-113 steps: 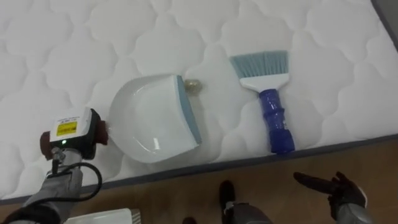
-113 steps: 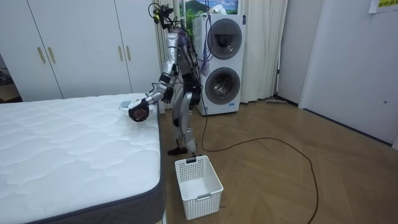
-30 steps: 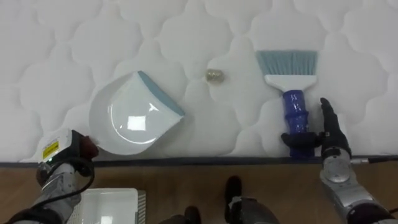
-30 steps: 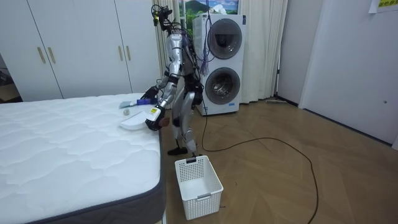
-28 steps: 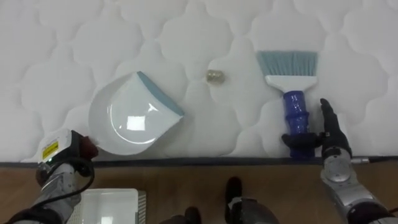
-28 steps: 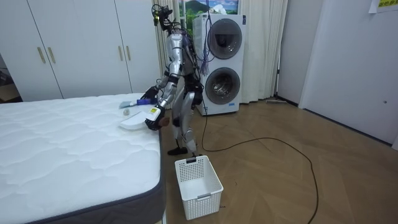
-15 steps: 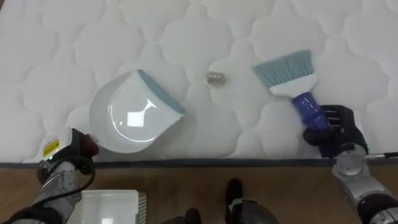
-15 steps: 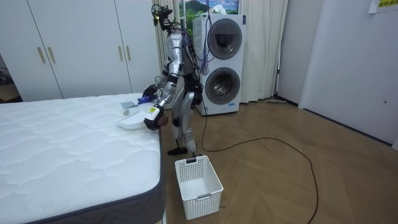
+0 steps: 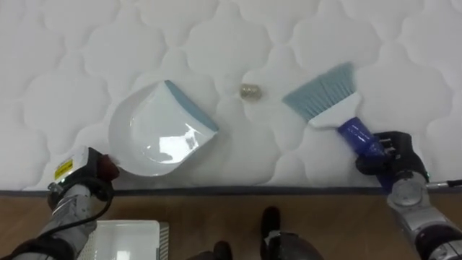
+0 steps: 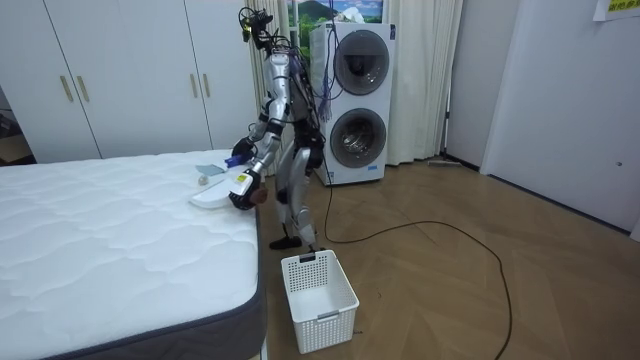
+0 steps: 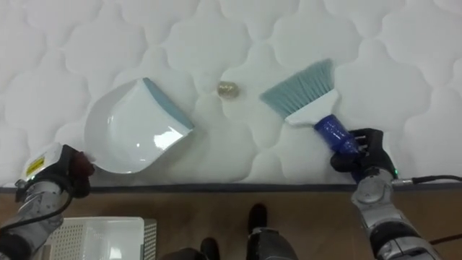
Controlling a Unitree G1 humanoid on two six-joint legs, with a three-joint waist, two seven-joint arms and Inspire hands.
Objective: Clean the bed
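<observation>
A white dustpan (image 9: 160,132) with a blue-grey lip lies on the white quilted mattress (image 9: 216,43), its lip turned toward a small crumpled ball of litter (image 9: 250,91). My left hand (image 9: 81,175) is shut on the dustpan's handle at the bed's near edge. A hand brush (image 9: 330,101) with pale blue bristles and a blue handle lies tilted right of the litter, bristles pointing toward it. My right hand (image 9: 393,159) is curled round the blue handle. In the room view I stand at the bed's side (image 10: 265,195), bent over it.
A white plastic basket (image 10: 318,300) stands on the wooden floor by the bed's corner; its rim (image 9: 126,242) shows below my left arm. Behind me are stacked washing machines (image 10: 355,100) and white wardrobes (image 10: 130,75).
My right hand has closed round the brush handle and swung the brush, so the bristles now tilt left toward the litter. The dustpan has shifted slightly.
</observation>
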